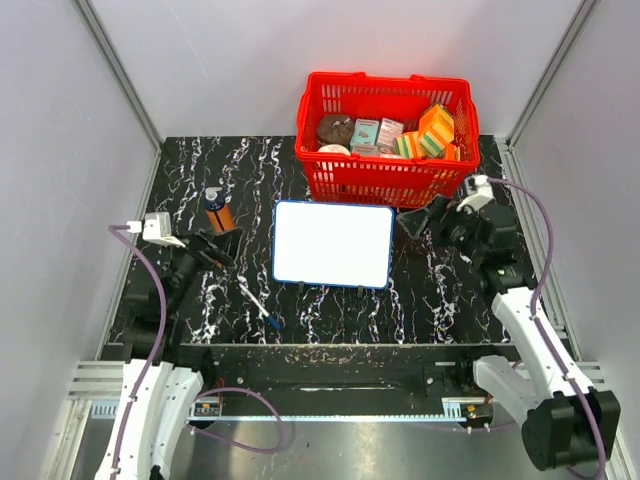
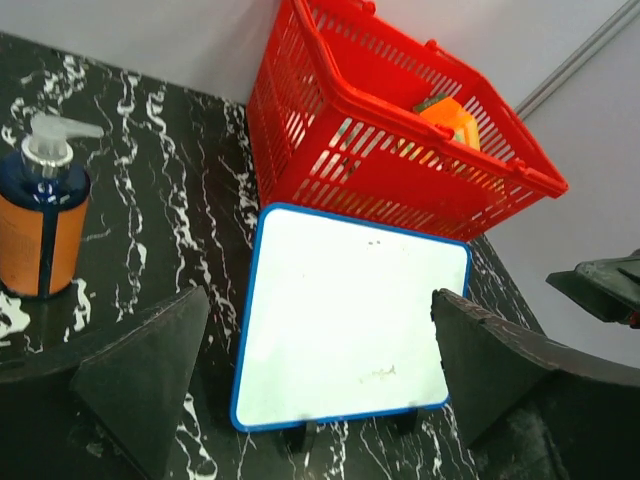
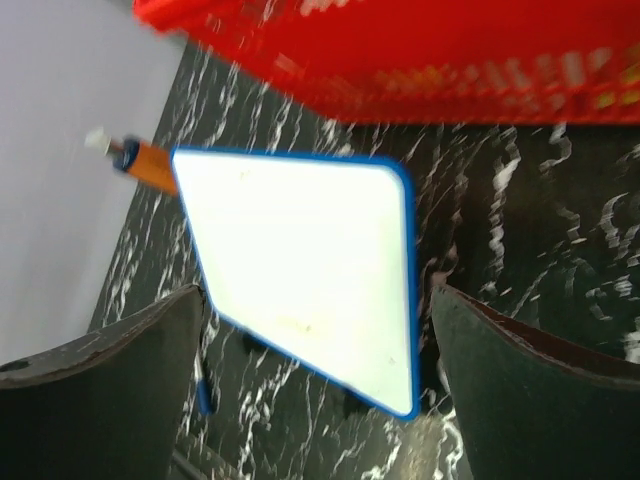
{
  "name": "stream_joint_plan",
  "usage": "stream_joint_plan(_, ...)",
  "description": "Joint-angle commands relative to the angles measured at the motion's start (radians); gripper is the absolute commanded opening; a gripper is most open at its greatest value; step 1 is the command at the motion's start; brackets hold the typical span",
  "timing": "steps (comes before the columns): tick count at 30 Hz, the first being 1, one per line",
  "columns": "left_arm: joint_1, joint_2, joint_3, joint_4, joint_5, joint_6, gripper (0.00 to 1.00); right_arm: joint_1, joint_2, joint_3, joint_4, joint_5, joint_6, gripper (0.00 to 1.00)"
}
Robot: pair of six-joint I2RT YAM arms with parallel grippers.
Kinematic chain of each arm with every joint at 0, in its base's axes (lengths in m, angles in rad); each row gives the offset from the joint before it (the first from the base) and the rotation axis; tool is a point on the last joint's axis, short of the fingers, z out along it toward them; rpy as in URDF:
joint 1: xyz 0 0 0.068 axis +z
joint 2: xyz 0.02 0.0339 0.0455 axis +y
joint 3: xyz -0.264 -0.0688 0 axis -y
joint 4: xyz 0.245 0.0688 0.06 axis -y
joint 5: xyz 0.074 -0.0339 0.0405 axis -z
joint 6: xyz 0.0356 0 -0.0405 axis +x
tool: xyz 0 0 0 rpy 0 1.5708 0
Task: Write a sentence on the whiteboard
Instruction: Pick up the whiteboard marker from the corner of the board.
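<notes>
While both arms are held up at the table edges, one whiteboard lies flat mid-table, just in front of the one red basket, its long side toward the arms. Blue frame, rounded corners; the face is plain white, with only a few faint specks in the left wrist view. Two small dark feet show under its near edge. The right wrist view has the same board, blurred.

Two grippers. The left gripper is left of the board, close to its left edge and not touching it; its jaws are spread wide, and the board is seen between the two fingers. The right gripper is by the board's far right corner, near the basket front, jaws also spread wide, two dark fingers at the frame sides.

One pump bottle, orange body with a dark blue top, stands upright left of the board, beyond the left gripper. One thin pen with a blue end lies on the black marbled table, near the board's near left corner and apart from it.

The basket holds several packets and sponges, packed too tight to count.
</notes>
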Motion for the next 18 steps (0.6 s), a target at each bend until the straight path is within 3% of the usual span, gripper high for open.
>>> stream_joint_plan(1,0.001,0.066,0.131,-0.128,0.060,0.014,0.99,0.223,0.013,0.075,-0.098,0.025,-0.086,1.00)
stream_joint_plan(8,0.001,0.242,0.538,-0.446,0.143,0.097,0.99,0.726,0.300,0.160,-0.031,0.270,-0.106,1.00)
stream_joint_plan(11,0.001,0.259,0.620,-0.494,0.164,0.089,0.99,0.892,0.459,0.227,-0.007,0.353,-0.110,0.99)
stream_joint_plan(15,0.001,0.265,0.795,-0.544,0.198,0.086,0.99,1.058,0.659,0.328,-0.004,0.398,-0.112,0.97)
stream_joint_plan(18,0.001,0.255,0.841,-0.571,0.221,0.086,0.99,1.138,0.772,0.394,0.036,0.462,-0.096,0.97)
